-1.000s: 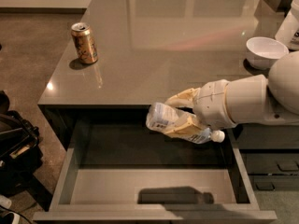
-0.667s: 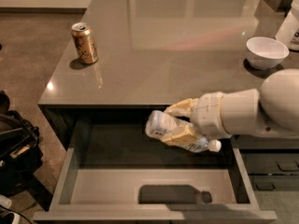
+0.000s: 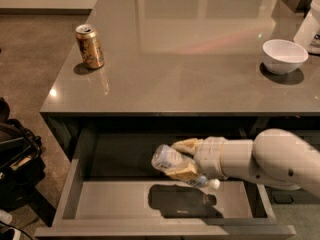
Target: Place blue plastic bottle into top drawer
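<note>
Drawer (image 3: 107,200): pulled fully open at 6 o'clock, front edge nearest the camera, pale floor bare except for a shadow (image 3: 181,202).
Bottle (image 3: 164,159): held in the air over the middle of the drawer and just above its shadow. It lies almost flat, base toward 10 o'clock and white cap toward 4 o'clock, and does not touch the floor.
Gripper (image 3: 183,160): reaches in from 3 o'clock, below the counter's edge. Its two yellowish fingers are closed on the bottle's body, one on the far side and one on the near side.
Step in hand: lowering and letting go, by my reading; the carrying looks done.
Doing it well: bring the bottle down until it nearly rests on the floor, keep it level, then spread the fingers only enough to free it. Lift out toward 3 o'clock, clear of the drawer's walls.
Risk: a round bottle dropped from height would likely roll toward the front or the back wall.
Counter (image 3: 200,79): grey slab behind and above the drawer.
Can (image 3: 90,45): upright at 10 o'clock, well apart, not wanted.
Bowl (image 3: 284,55): white, at 2 o'clock.
</note>
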